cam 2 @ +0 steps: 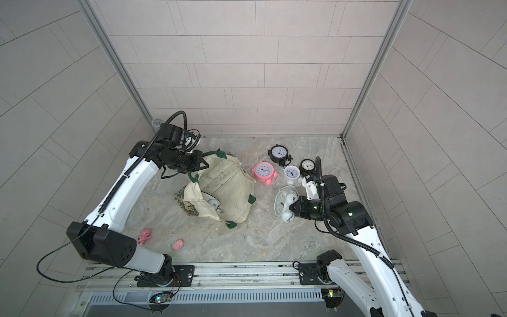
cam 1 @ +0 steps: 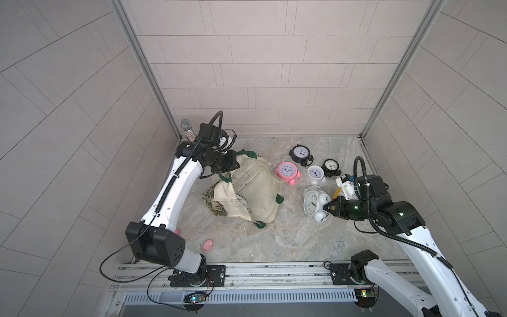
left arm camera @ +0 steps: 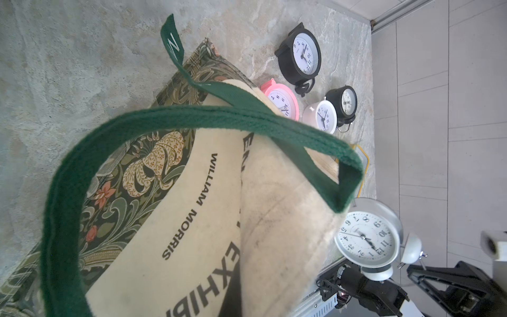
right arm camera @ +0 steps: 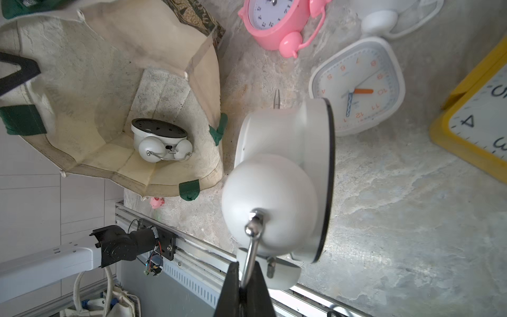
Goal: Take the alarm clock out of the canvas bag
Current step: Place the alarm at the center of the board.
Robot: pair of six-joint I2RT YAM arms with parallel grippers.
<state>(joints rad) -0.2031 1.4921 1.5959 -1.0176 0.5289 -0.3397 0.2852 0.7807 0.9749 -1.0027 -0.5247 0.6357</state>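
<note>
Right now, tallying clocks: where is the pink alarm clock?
In both top views the pink alarm clock lies just right of centre, between the canvas bag and a small white clock.

Cream, green-handled canvas bag lies open-mouthed on its side.
White alarm clock inside, back showing; second clock just outside.

desk carries canvas bag at centre; pink clock, black clock, small black clock, white clock at 2 o'clock; pink toys at 8 o'clock.
</note>
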